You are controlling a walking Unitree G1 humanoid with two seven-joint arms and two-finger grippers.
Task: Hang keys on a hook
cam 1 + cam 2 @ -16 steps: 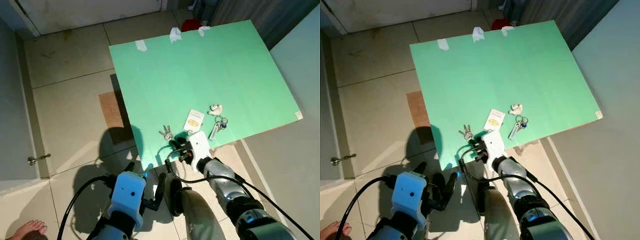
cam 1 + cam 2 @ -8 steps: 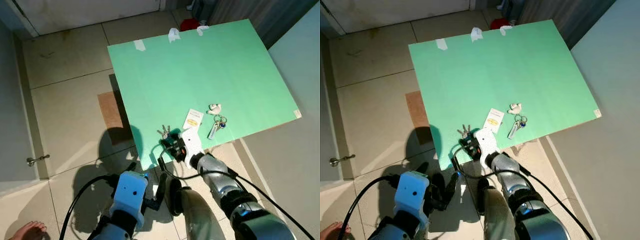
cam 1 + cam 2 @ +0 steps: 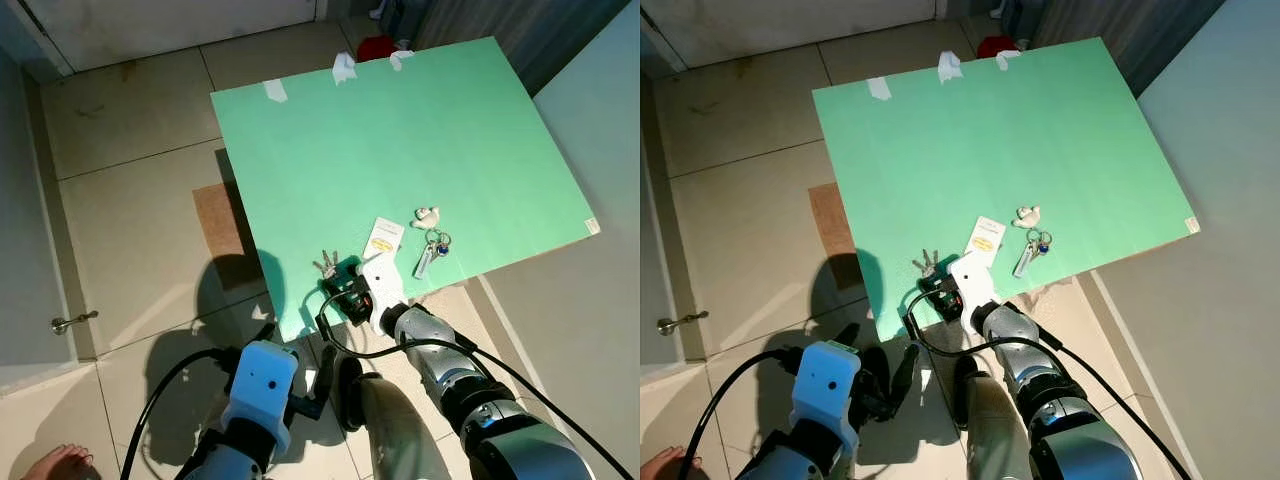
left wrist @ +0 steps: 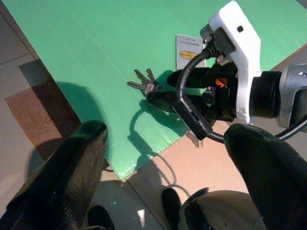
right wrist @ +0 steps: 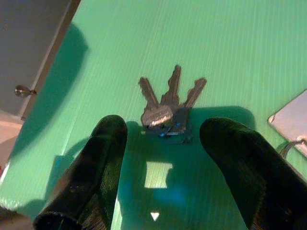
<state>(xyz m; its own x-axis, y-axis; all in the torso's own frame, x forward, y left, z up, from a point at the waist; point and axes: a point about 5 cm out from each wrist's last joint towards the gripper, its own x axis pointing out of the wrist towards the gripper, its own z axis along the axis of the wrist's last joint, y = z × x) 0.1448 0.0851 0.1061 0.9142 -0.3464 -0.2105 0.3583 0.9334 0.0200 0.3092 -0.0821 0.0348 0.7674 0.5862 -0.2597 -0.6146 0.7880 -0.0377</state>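
Observation:
A bunch of three silver keys (image 3: 327,264) lies near the front edge of the green board (image 3: 400,130) raised above the floor. My right gripper (image 3: 343,287) is open and low over the board. The keys (image 5: 168,108) sit just beyond the gap between its fingertips (image 5: 112,132), not touching them. A second key ring with a blue tag (image 3: 430,250) lies further right, beside a small white hook (image 3: 428,215) and a white card (image 3: 384,237). My left gripper (image 3: 308,383) hangs open below the board's edge, over the tiles.
A brown cardboard patch (image 3: 222,220) lies on the tiles left of the board. A door stopper (image 3: 75,321) and a person's foot (image 3: 55,465) are at the lower left. A red object (image 3: 377,47) sits behind the board. A pale wall (image 3: 600,150) rises on the right.
My right gripper has moved only slightly left along the board's front edge, and is still just short of the three keys. The left arm has barely moved.

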